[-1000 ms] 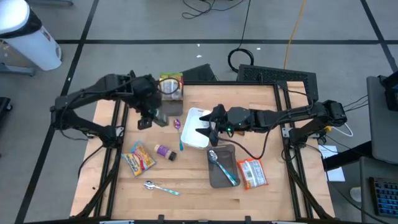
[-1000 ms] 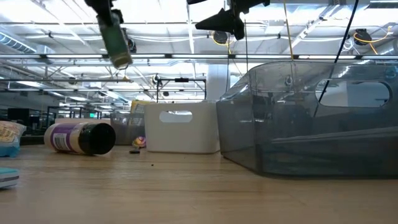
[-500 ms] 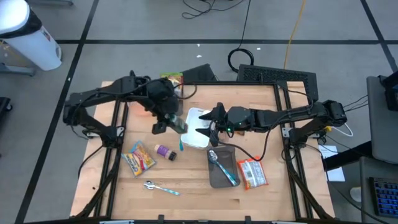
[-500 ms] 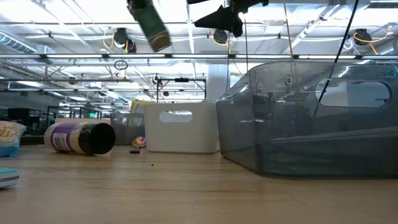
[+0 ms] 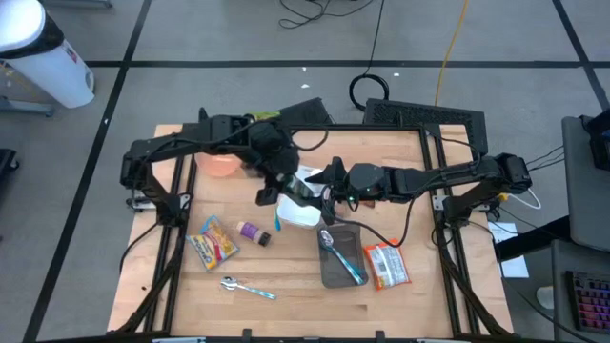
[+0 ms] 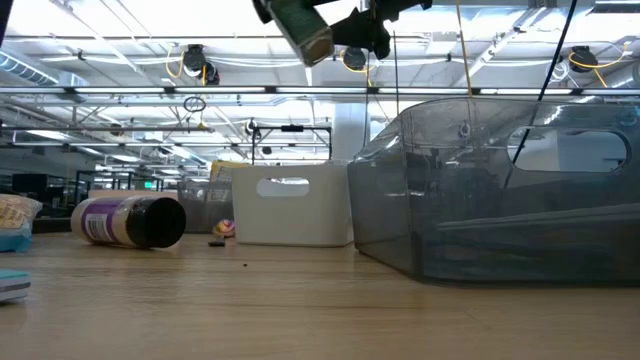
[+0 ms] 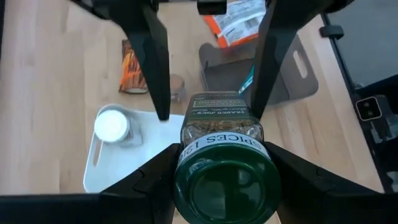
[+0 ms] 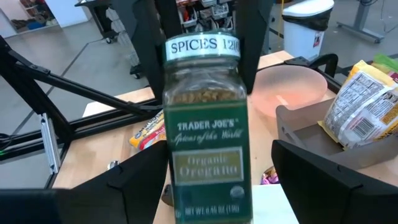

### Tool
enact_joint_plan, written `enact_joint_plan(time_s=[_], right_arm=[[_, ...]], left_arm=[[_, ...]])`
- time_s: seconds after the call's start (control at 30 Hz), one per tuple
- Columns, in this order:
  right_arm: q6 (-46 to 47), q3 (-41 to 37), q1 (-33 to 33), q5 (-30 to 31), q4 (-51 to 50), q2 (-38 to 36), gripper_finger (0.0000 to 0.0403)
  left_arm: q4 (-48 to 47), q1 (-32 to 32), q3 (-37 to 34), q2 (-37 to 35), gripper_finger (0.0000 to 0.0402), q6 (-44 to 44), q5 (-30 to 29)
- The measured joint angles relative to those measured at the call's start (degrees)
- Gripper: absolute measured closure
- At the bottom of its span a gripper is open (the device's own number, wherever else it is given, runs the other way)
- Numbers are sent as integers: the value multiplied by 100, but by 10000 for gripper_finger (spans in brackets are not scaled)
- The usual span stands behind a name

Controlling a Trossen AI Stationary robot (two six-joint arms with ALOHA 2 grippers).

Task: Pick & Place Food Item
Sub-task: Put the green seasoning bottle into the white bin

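Carried across from the far left part of the table, the oregano jar (image 5: pixel 292 185) now hangs over the white bin (image 5: pixel 303 211), clamped between the fingers of the left gripper (image 5: pixel 282 187). In the low view the jar (image 6: pixel 303 27) is high in the air and tilted, well above the bin (image 6: pixel 290 205). The left wrist view looks down the jar's long axis: green lid nearest the wrist, base pointing away from the palm toward the open right gripper, a finger (image 7: pixel 151 53) on each side of the glass. So the right gripper lies straight ahead of this gripper, around the jar's base, and I judge the coming move to be a handover.

One thing already sits in the bin: a small white-capped jar (image 7: pixel 113 126), off to one side of the held jar's line, so there looks to be bare floor beside it, though the fit may be close.

The right gripper (image 5: pixel 324 193) waits with its jaws spread wide, just beside the held jar and facing it; its own camera shows the label side-on right between its fingers (image 8: pixel 323 168). It is the likely receiver of the jar from the left gripper.

Farther from both grippers lie a grey tray (image 5: pixel 335 261) with a spoon (image 5: pixel 327 240), an orange packet (image 5: pixel 386 266), a purple jar (image 5: pixel 253 232), a snack bag (image 5: pixel 213 243), a second spoon (image 5: pixel 246 287) and a pink bowl (image 5: pixel 221 165).
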Motion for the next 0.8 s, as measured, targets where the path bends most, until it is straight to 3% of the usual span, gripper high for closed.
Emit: enact_joint_plan(time_s=[0.53, 0.8], right_arm=[[-37, 0, -24, -15, 337, 4, 127], [39, -4, -31, -232, 255, 175, 183]], left_arm=[[151, -95, 211, 204, 193, -3, 98], [422, -126, 211, 206, 193, -11, 98]])
